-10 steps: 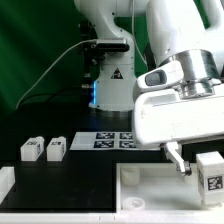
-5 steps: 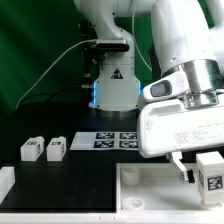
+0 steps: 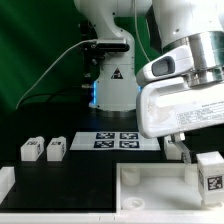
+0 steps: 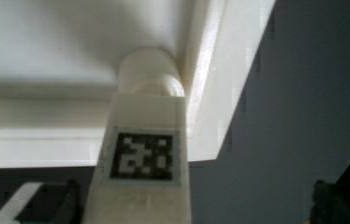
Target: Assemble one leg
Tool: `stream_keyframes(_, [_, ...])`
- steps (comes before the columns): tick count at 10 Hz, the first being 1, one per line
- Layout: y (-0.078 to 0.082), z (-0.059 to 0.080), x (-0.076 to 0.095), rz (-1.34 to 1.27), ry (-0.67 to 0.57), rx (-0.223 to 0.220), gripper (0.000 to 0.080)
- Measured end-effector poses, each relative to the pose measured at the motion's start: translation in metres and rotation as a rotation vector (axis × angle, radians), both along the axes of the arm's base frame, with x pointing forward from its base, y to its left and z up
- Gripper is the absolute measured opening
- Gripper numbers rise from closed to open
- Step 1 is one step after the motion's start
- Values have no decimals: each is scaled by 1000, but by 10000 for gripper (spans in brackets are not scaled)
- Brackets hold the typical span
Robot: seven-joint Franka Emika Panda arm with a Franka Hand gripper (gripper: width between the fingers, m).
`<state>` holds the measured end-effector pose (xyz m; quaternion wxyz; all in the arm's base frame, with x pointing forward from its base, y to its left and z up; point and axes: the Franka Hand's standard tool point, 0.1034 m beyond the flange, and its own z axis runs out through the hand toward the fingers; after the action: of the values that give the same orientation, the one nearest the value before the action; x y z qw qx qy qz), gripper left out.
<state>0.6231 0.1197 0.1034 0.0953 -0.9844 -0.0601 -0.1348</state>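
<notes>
1. White plastic made up nearly everything under the arm; the leg (image 3: 210, 172) stood upright on a corner of the tabletop (image 3: 150, 186), just beside the pincer (image 3: 192, 148) and a little below it.
2. The pincer looked spread and pinched nothing; in the wrist view the leg (image 4: 145, 150) lay close by the left of two dim finger shapes, with a wide gap only on its right; in the exterior view only one finger (image 3: 180, 150) showed, clear of the leg, its tip about level with the leg's top.
3. The leg's long axis was vertical, at a tilt to the pincer's own line of approach; the wrist camera looked down its length, tag face showing, to where the far end met the tabletop (image 4: 39, 50) at the corner; whether that end sat fully home could not be told.
4. By my judgement the coming move turned on that alignment; a straight descent would put a finger on each flank of the leg only once the pincer had shifted sideways and straightened, and a straight lift would clear it; there was only the one arm, so no choice of hand arose.
5. Two spare legs (image 3: 55, 150) lay well apart from the pincer, beside the marker board (image 3: 115, 140); they had no part in this step.
</notes>
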Motion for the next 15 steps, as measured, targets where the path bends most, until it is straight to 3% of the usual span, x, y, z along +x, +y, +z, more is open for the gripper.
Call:
stream_keyframes(1, [-5,7,6,14,96,5,649])
stream_keyframes(2, [-4,8,10,18,183,1,649])
stream_keyframes(3, [-1,-2,-1,45,286,-8,649])
stream_keyframes(4, [-12,4,9,68,394,-20,649])
stream_keyframes(5, [-14,5,33,55,382,-23,649])
stream_keyframes(6, [-14,-4,36,50,376,-21,649])
stream_keyframes(7, [-12,-11,35,44,363,-21,649])
stream_keyframes(8, [-5,-31,13,42,341,-20,649])
stream_keyframes(9, [-10,-36,-5,43,384,-23,649])
stream_keyframes(10, [-11,-34,0,39,368,-22,649])
stream_keyframes(13, [-11,-35,-1,40,371,-22,281])
stream_keyframes(15, [-10,-35,-1,-5,380,-19,281])
